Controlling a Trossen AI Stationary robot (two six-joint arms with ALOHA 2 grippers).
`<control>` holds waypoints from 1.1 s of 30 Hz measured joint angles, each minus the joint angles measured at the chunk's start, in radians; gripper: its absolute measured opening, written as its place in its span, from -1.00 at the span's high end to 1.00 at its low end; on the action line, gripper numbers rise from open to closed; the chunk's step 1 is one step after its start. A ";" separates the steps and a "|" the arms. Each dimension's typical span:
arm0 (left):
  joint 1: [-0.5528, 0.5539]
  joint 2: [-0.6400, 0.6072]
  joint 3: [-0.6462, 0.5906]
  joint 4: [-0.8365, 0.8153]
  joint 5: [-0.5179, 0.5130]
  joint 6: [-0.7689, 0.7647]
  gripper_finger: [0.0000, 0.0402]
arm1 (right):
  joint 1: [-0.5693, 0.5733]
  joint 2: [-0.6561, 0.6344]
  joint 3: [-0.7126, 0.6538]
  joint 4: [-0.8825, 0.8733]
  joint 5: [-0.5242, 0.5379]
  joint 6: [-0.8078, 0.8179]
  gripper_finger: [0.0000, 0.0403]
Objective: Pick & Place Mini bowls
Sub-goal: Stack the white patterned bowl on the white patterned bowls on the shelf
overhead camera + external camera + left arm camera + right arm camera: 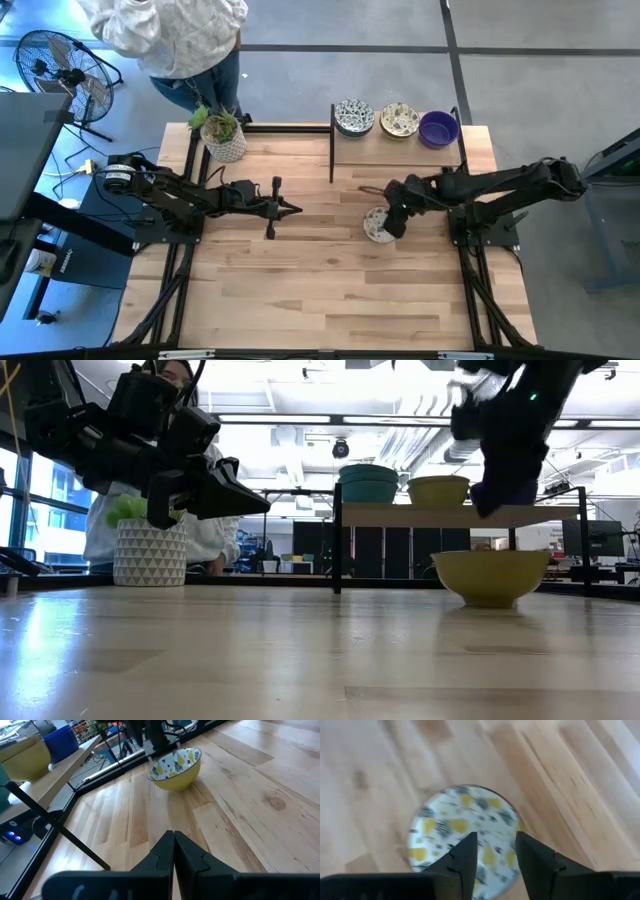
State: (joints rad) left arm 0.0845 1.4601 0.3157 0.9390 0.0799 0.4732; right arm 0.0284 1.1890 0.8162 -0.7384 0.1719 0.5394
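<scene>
Wooden tabletop carries a raised shelf at its far edge, where three stacks of mini bowls sit in a row: a dark-patterned one, a yellow-patterned one, a solid purple one — likely the stock or the drop spot. Right tool hangs directly above another bowl standing on the tabletop, fingers parted and clear of it, gripping nothing. That bowl: yellow outside, pale inside with yellow and dark speckled motifs. Left tool waits clenched and empty, well apart.
</scene>
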 joint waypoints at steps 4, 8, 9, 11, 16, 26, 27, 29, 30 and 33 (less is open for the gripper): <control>0.000 0.000 0.000 0.000 0.000 0.000 1.00 | 0.113 -0.050 -0.051 0.145 0.051 -0.026 0.56; 0.000 0.000 0.000 0.000 0.000 0.000 1.00 | 0.221 -0.075 -0.134 0.329 0.074 -0.026 0.89; 0.000 0.000 0.000 0.000 0.000 0.000 1.00 | 0.246 -0.075 -0.150 0.356 0.073 -0.025 0.94; 0.000 0.000 0.000 0.000 0.000 0.000 1.00 | 0.294 -0.065 -0.166 0.381 0.087 -0.018 0.96; 0.000 0.000 0.000 0.000 -0.001 0.000 1.00 | 0.386 -0.029 -0.129 0.322 0.169 0.027 0.83; 0.000 0.000 0.000 0.000 -0.002 0.000 1.00 | 0.462 0.118 0.049 0.042 0.203 0.062 0.54; 0.000 0.000 0.001 0.000 -0.002 0.000 1.00 | 0.464 0.134 0.066 0.022 0.203 0.062 0.49; 0.000 0.000 0.001 0.000 -0.002 0.000 1.00 | 0.464 0.168 0.094 0.002 0.193 0.048 0.38; 0.000 0.000 0.001 0.000 -0.002 0.000 1.00 | 0.464 0.185 0.106 -0.002 0.182 0.037 0.33; 0.000 0.000 0.001 0.000 -0.002 0.000 1.00 | 0.464 0.241 0.133 -0.024 0.158 -0.009 0.20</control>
State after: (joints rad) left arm 0.0845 1.4601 0.3164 0.9394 0.0781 0.4732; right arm 0.4919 1.4300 0.9497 -0.7622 0.3298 0.5305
